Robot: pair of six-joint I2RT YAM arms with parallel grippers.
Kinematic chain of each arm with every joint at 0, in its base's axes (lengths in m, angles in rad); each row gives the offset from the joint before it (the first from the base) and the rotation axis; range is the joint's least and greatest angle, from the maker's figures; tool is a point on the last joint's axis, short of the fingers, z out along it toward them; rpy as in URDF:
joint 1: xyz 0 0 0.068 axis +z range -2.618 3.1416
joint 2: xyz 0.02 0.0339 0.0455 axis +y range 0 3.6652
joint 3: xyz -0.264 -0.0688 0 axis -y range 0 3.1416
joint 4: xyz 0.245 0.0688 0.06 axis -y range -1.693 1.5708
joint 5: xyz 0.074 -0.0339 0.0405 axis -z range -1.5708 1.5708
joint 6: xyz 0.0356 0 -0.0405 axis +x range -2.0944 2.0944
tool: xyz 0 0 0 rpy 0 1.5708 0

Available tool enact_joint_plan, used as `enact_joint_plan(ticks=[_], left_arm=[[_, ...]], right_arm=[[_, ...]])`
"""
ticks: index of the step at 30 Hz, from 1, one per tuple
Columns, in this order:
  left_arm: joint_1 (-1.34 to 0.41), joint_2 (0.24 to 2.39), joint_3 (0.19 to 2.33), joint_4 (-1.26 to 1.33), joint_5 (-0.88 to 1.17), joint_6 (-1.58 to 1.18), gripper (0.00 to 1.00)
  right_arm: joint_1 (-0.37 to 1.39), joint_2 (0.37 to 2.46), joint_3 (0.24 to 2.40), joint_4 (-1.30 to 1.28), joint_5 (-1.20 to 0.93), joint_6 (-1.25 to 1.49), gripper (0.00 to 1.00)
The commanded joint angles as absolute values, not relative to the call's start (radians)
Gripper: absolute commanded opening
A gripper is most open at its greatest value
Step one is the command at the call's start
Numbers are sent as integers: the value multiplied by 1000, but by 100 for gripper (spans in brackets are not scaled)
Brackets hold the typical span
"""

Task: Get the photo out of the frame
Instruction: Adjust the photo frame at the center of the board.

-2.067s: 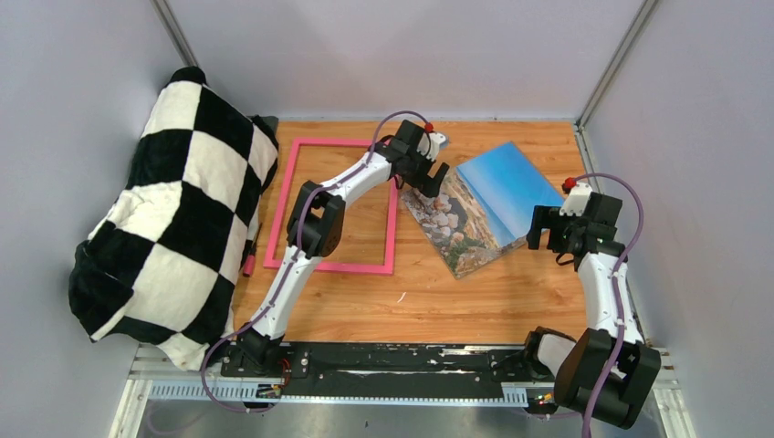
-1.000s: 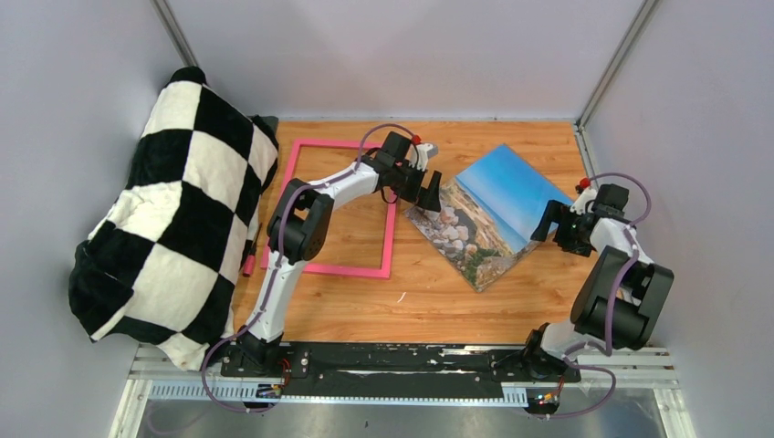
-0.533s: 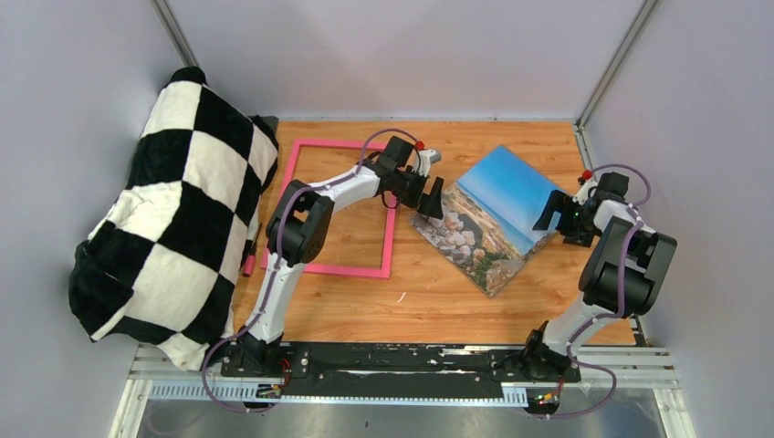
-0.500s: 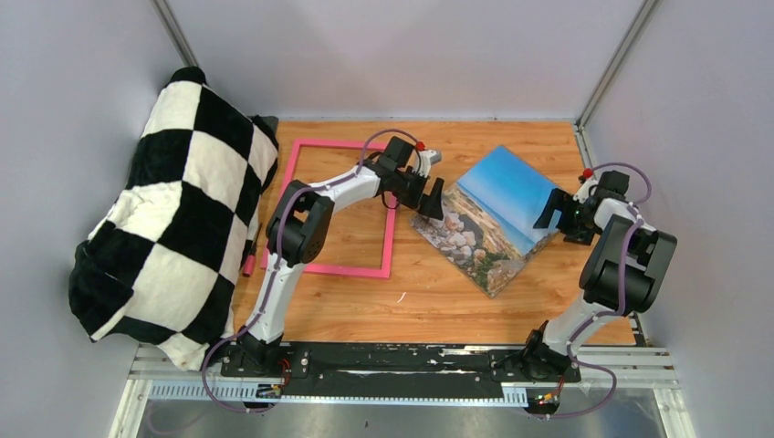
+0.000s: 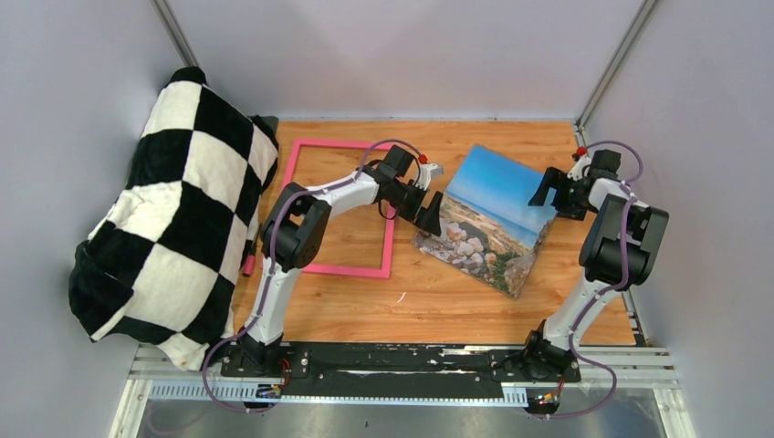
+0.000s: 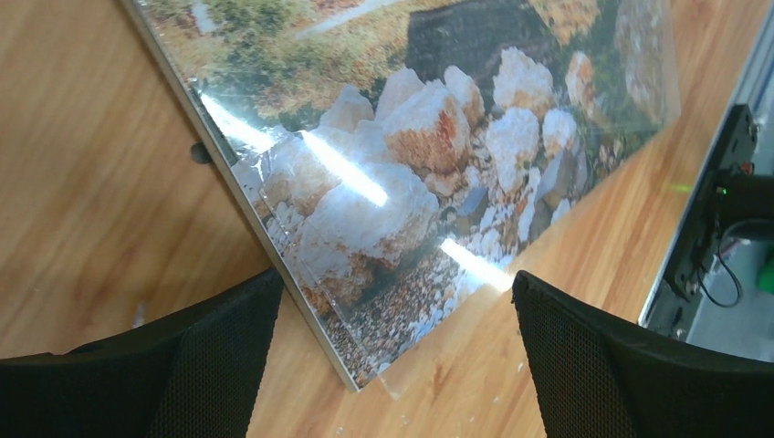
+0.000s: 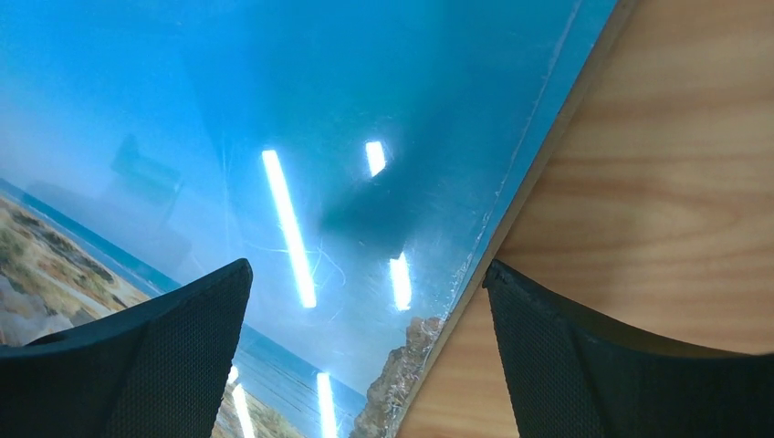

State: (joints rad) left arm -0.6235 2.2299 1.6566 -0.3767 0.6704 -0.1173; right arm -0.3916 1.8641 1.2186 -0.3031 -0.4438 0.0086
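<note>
**Helper:** Where is the photo lying?

**Watcher:** Your photo [image 5: 488,219] is lying on the wooden table [image 5: 438,297], just to the right of the frame [image 5: 339,269]. It is sitting outside the pink border and is not touching it. Only bare wood is showing inside the frame.

**Helper:** What is your left gripper doing?

**Watcher:** Your left gripper [image 5: 427,208] is hanging at the photo's left corner, the part with the pale stones. Its jaws are standing wide apart. In the left wrist view that corner is poking in between the two black fingers [image 6: 214,360], and they are not pinching it.

**Helper:** And the right one?

**Watcher:** Your right gripper [image 5: 548,193] is hanging over the far right edge, where the blue sky is showing. Its jaws are standing wide apart too, and nothing is being squeezed. The photo's edge is running between them.

**Helper:** Anything else?

**Watcher:** A black and white checked blanket [image 5: 173,219] is lying in a heap at the left. I cannot tell if the photo is lying flat.
</note>
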Motion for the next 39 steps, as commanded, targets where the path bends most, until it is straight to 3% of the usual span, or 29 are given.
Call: enact_joint_plan(ticks=[1, 10, 18, 22, 31, 39], left_arm=[[-650, 2259, 1572, -542, 689, -97, 100], [-677, 2250, 1540, -544, 736, -95, 100], [-703, 2249, 1515, -509, 755, -126, 100], [-703, 2211, 1462, -439, 735, -161, 100], [-683, 2082, 1391, -341, 693, -223, 100], [-628, 1947, 1462, -297, 628, -158, 100]], right_arm=[[-357, 1932, 1291, -301, -504, 35, 98], [-299, 2066, 1436, -288, -609, 44, 97], [-238, 2110, 1514, -289, -550, 50, 97], [-243, 2048, 1517, -296, -417, 12, 98], [-326, 1854, 1502, -426, -377, -63, 99], [-419, 1613, 1238, -569, -428, -333, 100]])
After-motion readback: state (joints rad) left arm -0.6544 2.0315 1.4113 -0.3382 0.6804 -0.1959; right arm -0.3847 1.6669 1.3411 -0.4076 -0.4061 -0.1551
